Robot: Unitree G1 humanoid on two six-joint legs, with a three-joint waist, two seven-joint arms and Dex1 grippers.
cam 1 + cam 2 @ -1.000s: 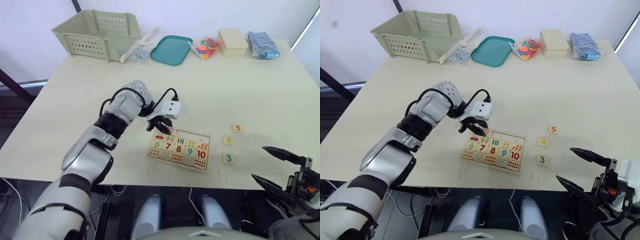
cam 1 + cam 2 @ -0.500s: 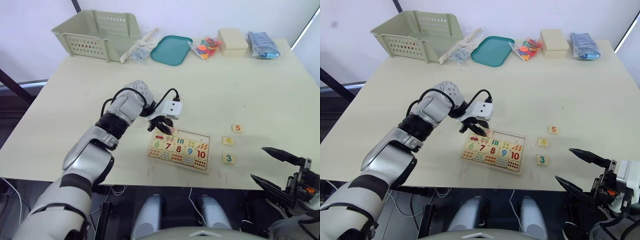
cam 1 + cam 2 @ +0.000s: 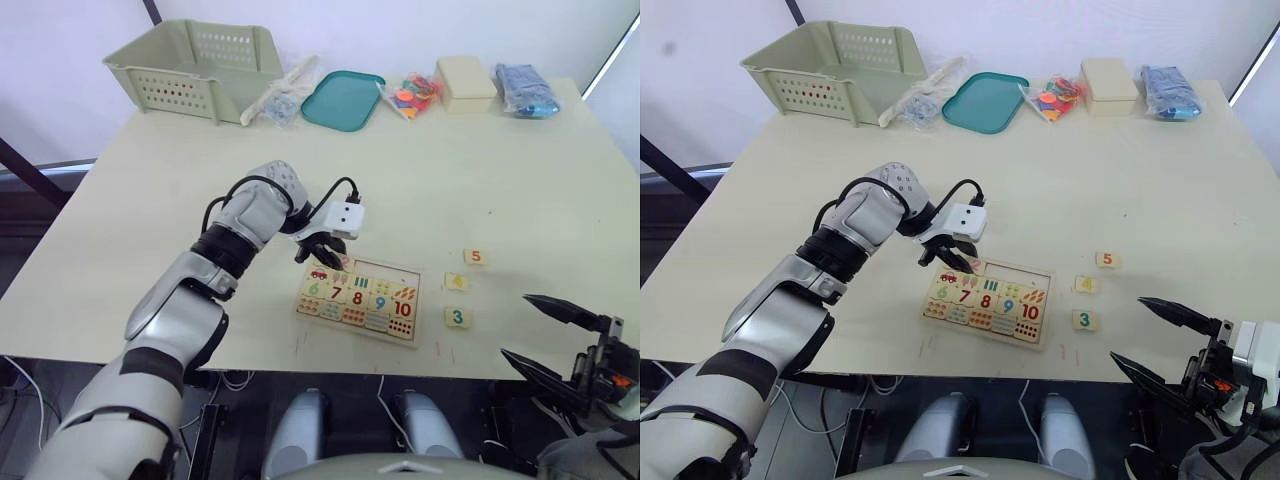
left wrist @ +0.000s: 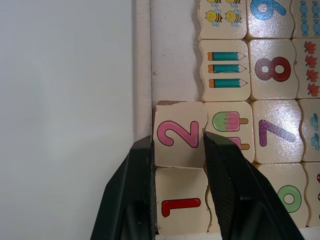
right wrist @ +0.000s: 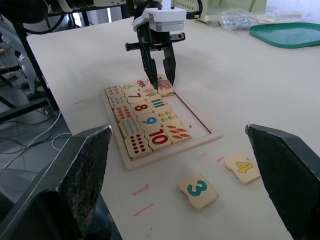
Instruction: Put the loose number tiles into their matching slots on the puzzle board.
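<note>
The puzzle board (image 3: 393, 271) lies near the table's front edge, with its lower rows filled and bare slots (image 5: 195, 123) along its far row. My left gripper (image 3: 326, 259) stands over the board's far left corner, shut on the pink 2 tile (image 4: 178, 134). That tile sits in the row beside the red 1 tile (image 4: 180, 205), and the black fingers (image 4: 142, 186) press its two sides. Three loose number tiles lie on the table right of the board: the 5 (image 3: 475, 256), the 4 (image 3: 456, 282) and the 3 (image 3: 458, 317). My right gripper (image 3: 516, 326) hovers open off the front right edge, holding nothing.
Along the back edge stand a green basket (image 3: 195, 65), a clear bag (image 3: 282, 95), a teal tray (image 3: 342, 98), a bag of colourful pieces (image 3: 412, 95), a cream box (image 3: 465, 82) and a blue bag (image 3: 525, 88).
</note>
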